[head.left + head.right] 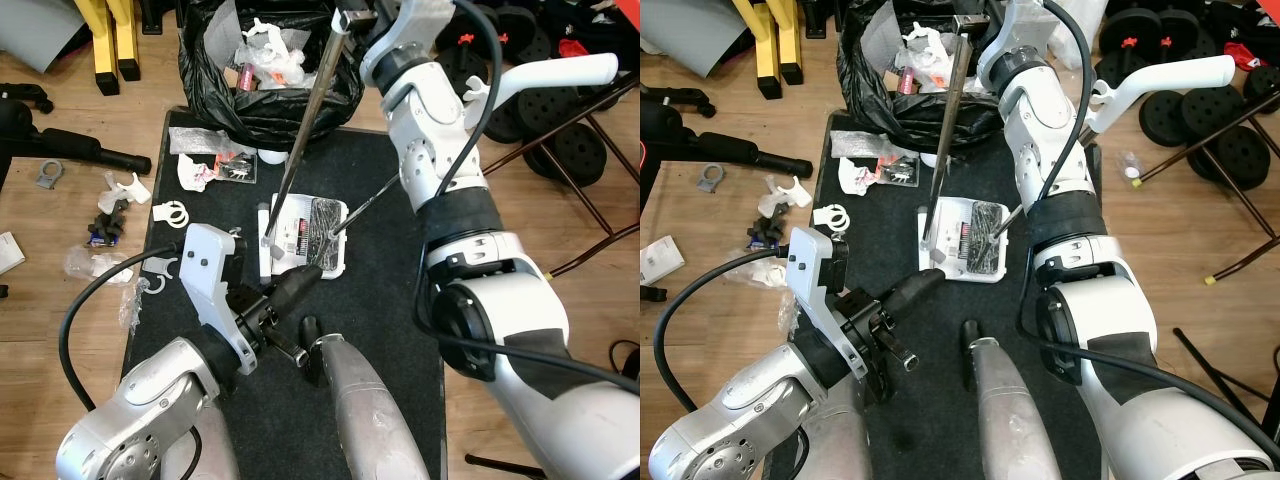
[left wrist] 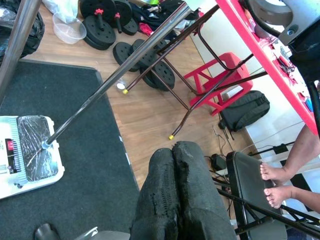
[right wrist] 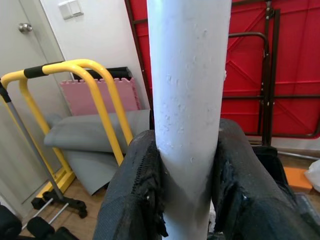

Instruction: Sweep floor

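Observation:
A white dustpan (image 1: 300, 240) with a dark brush head in it lies on the black mat (image 1: 390, 330). A metal pole (image 1: 300, 140) slants up from the white broom head beside the pan to my right gripper (image 3: 187, 145), which is shut on the pole's white upper part (image 3: 187, 75) above the bin bag. A thinner rod (image 1: 370, 205) runs from the pan to a white handle (image 1: 560, 70) behind my right arm. My left gripper (image 1: 312, 272) hovers low just in front of the pan, its fingers (image 2: 175, 170) pressed together on nothing.
An open black bin bag (image 1: 265, 75) full of rubbish stands at the mat's far end. Wrappers and white hooks (image 1: 170, 212) litter the mat's left side and the wood floor. Weight plates (image 1: 560, 140) and folding-chair legs crowd the right. A person's bare feet (image 2: 280, 175) are by a chair.

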Controlling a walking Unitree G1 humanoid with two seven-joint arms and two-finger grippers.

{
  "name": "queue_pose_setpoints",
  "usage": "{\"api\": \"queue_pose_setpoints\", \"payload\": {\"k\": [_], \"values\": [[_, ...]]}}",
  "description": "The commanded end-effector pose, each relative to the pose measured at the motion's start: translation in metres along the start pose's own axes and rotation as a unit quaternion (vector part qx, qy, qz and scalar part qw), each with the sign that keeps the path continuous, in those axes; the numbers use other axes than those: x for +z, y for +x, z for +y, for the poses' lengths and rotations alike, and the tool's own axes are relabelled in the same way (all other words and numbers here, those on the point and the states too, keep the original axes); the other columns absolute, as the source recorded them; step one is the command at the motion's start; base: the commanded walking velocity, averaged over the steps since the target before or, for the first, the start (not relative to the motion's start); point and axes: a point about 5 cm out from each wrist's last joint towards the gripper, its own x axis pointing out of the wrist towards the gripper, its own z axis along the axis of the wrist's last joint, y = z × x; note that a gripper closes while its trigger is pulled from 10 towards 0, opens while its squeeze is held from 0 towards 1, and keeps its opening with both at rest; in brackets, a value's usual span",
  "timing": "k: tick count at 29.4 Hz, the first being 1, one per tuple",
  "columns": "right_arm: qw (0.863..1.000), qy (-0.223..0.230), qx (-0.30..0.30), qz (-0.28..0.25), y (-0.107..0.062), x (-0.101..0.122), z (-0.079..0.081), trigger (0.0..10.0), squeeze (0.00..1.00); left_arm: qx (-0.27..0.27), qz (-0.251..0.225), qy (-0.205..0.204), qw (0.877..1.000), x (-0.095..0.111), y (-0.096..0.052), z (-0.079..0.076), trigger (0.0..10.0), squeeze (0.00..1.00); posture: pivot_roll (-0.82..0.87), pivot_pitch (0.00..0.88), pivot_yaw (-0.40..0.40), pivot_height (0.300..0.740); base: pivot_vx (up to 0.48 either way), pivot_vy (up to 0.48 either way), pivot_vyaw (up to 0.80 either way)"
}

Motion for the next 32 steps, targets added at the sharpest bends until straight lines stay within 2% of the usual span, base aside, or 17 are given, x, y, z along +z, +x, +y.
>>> {"api": "queue_pose_setpoints", "payload": {"k": [1, 5, 9, 15, 18, 21, 29, 30, 31, 32], "values": [[1.0, -0.015, -0.002, -0.022, -0.002, 0.005, -0.003, 10.0, 0.0, -0.014, 0.014, -0.009, 1.0, -0.007, -0.002, -0.004, 10.0, 0.0, -0.15, 0.441, -0.17, 0.74, 0.0, 0.0, 0.0], [0.999, -0.027, -0.004, -0.031, -0.001, 0.011, -0.006, 10.0, 0.0, -0.014, 0.013, -0.009, 1.0, -0.006, -0.002, -0.004, 10.0, 0.0, -0.16, 0.441, -0.169, 0.74, 0.0, 0.0, 0.0], [0.998, -0.059, -0.014, -0.034, 0.002, 0.02, -0.015, 10.0, 0.0, -0.014, 0.012, -0.008, 1.0, -0.006, -0.001, -0.003, 10.0, 0.0, -0.16, 0.441, -0.169, 0.74, 0.0, 0.0, 0.0], [0.997, -0.063, -0.016, -0.036, 0.001, 0.021, -0.016, 10.0, 0.0, -0.014, 0.012, -0.008, 1.0, -0.006, -0.001, -0.003, 10.0, 0.0, -0.16, 0.441, -0.169, 0.74, 0.0, 0.0, 0.0], [0.997, -0.057, -0.019, -0.042, 0.002, 0.024, -0.016, 10.0, 0.0, -0.014, 0.012, -0.008, 1.0, -0.006, -0.001, -0.003, 10.0, 0.0, -0.16, 0.442, -0.166, 0.74, 0.0, 0.0, 0.0], [0.997, -0.003, -0.023, -0.079, 0.007, 0.041, -0.013, 10.0, 0.0, -0.014, 0.011, -0.008, 1.0, -0.006, 0.001, -0.002, 10.0, 0.0, -0.17, 0.439, -0.171, 0.74, 0.0, 0.0, 0.0], [0.994, 0.048, -0.016, -0.102, 0.012, 0.061, -0.005, 10.0, 0.0, -0.014, 0.009, -0.008, 1.0, -0.007, 0.004, 0.001, 10.0, 0.0, -0.17, 0.416, -0.172, 0.74, 0.0, 0.0, 0.0], [0.996, 0.053, -0.027, -0.059, 0.013, 0.061, -0.004, 10.0, 0.0, -0.013, 0.008, -0.007, 1.0, -0.008, 0.006, 0.003, 10.0, 0.0, -0.16, 0.402, -0.169, 0.74, 0.0, 0.0, 0.0], [0.996, 0.053, -0.027, -0.059, 0.013, 0.061, -0.004, 10.0, 0.0, -0.013, 0.008, -0.007, 1.0, -0.008, 0.006, 0.003, 10.0, 0.0, -0.16, 0.402, -0.169, 0.74, 0.0, 0.0, 0.0], [0.998, 0.048, -0.033, -0.031, 0.013, 0.058, -0.004, 10.0, 0.0, -0.013, 0.008, -0.007, 1.0, -0.008, 0.007, 0.003, 10.0, 0.0, -0.16, 0.402, -0.169, 0.74, 0.0, 0.0, 0.0]]}}
